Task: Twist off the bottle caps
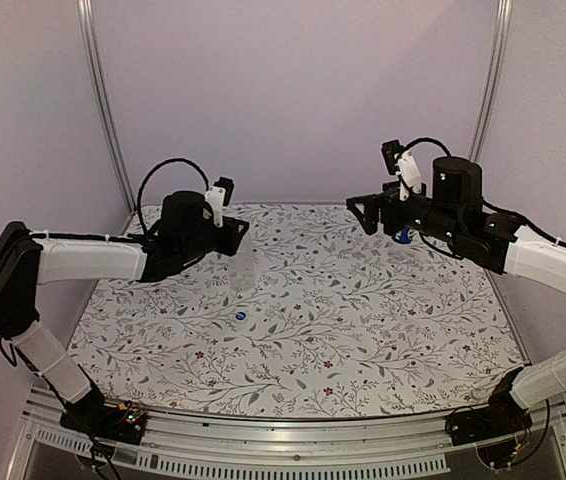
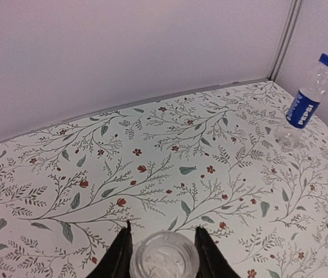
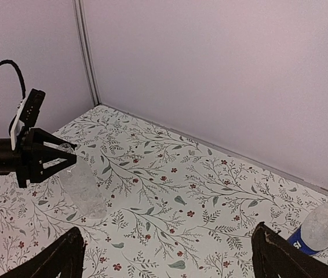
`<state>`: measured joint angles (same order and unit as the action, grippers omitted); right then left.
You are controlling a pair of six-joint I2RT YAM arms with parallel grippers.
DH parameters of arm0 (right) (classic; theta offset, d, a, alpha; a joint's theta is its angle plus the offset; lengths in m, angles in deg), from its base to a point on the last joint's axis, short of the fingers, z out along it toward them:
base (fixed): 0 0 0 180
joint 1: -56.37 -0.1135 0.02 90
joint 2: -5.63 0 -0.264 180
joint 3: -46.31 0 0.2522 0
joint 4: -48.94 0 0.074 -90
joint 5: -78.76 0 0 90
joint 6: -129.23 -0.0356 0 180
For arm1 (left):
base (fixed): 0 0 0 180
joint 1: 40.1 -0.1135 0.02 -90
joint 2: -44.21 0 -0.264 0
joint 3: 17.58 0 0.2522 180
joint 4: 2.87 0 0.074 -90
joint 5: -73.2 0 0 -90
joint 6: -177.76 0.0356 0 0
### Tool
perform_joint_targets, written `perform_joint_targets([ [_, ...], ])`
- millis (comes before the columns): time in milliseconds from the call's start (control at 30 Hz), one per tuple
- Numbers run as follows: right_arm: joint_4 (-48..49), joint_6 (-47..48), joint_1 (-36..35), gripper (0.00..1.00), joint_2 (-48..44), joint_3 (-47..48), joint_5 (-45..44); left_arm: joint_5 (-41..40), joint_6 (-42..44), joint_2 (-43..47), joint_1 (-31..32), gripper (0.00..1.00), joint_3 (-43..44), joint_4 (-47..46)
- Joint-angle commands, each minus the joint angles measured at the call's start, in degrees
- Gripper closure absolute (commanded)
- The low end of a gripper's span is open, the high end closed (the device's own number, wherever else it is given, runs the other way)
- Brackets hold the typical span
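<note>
The plain clear bottle stands upright at the table's left. Its mouth is open, with no cap on it. My left gripper is shut on its neck, one finger on each side; it also shows in the top view and the right wrist view. One small blue cap lies on the table in front of that bottle. The labelled bottle stands at the far right with its blue cap on; the right arm partly hides it in the top view. My right gripper is wide open and empty, left of that bottle.
The floral table sheet is bounded by plain walls at the back and sides, with metal corner posts. The right arm hangs above the far right corner, over the labelled bottle.
</note>
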<state>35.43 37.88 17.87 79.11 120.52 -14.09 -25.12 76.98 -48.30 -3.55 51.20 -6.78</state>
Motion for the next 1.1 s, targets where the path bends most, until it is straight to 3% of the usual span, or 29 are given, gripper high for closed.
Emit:
perform_joint_targets([
  [0, -0.2, 0.4, 0.3, 0.01, 0.7, 0.0, -0.1, -0.4, -0.3, 1.2, -0.7, 0.66, -2.2, -1.4],
  [233, -0.2, 0.2, 0.3, 0.01, 1.7, 0.4, 0.1, -0.8, -1.4, 3.5, -0.8, 0.27, -2.2, -0.1],
  [467, -4.0, -0.4, 1.2, 0.01, 2.1, 2.2, -2.3, -1.0, -3.4, 8.5, -0.8, 0.05, -0.8, 4.3],
  [800, -10.8, 0.6, 9.7, 0.01, 4.8, 9.0, -15.7, 4.1, -6.1, 18.1, -0.9, 0.0, 0.1, 13.1],
  [1067, -16.6, 2.7, 17.3, 0.01, 12.4, 18.5, -14.9, 5.5, -6.2, 24.2, -0.8, 0.0, 0.1, 17.5],
])
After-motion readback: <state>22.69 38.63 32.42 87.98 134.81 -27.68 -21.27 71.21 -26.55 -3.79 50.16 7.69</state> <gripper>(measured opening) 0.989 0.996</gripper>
